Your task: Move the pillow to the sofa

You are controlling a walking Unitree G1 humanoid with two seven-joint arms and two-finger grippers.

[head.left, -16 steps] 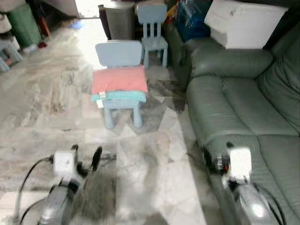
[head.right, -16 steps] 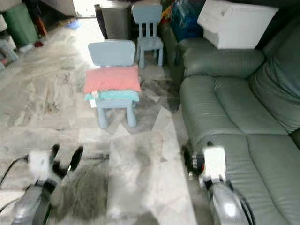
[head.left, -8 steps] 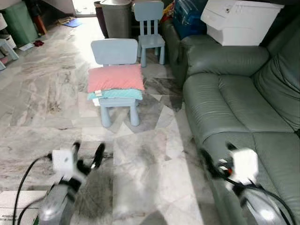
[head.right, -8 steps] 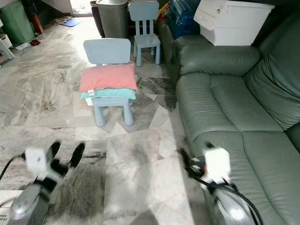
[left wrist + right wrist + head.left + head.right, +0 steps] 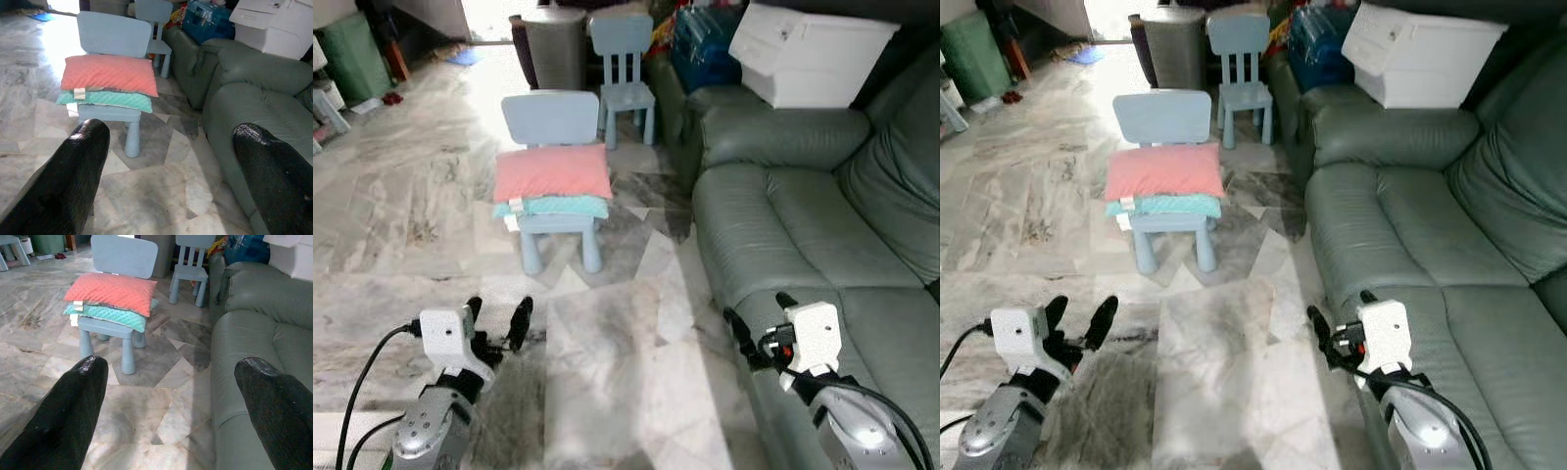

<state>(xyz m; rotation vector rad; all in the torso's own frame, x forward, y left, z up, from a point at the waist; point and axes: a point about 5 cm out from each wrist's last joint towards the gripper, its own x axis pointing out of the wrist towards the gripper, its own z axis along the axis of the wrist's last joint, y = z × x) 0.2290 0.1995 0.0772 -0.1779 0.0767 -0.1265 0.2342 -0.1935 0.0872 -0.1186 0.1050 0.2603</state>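
**Pillows Wait on Child's Chair as I Stand Beside the Sofa**

At far left, a dark green bin [image 5: 357,54] stands at the edge of the grey-veined marble tile floor [image 5: 411,225]. Low in front of me, my left gripper [image 5: 496,319] hangs over the floor with its two black fingers [image 5: 73,181] spread wide and nothing between them. Ahead of it, in the middle of the floor, stands a small pale blue plastic child's chair [image 5: 555,117]. On its seat lies the salmon-pink dimpled pillow [image 5: 552,173], stacked flat on top of a teal dimpled pillow [image 5: 553,207]; a white tag [image 5: 79,93] hangs at the stack's edge. Both pillows overhang the seat on either side and rest against the chair's backrest. Behind this chair sit a grey ribbed waste bin [image 5: 553,44] and, just beside it, a second pale blue child's chair with a slatted back [image 5: 624,64]. Further right, a blue translucent plastic crate [image 5: 705,44] stands behind the arm of the grey-green leather sofa [image 5: 803,215], and a white storage box with a lid [image 5: 813,54] rests on top of that arm. My right gripper [image 5: 759,321] hovers at the sofa's front edge, fingers [image 5: 274,411] likewise parted and empty, well apart from the pillows.
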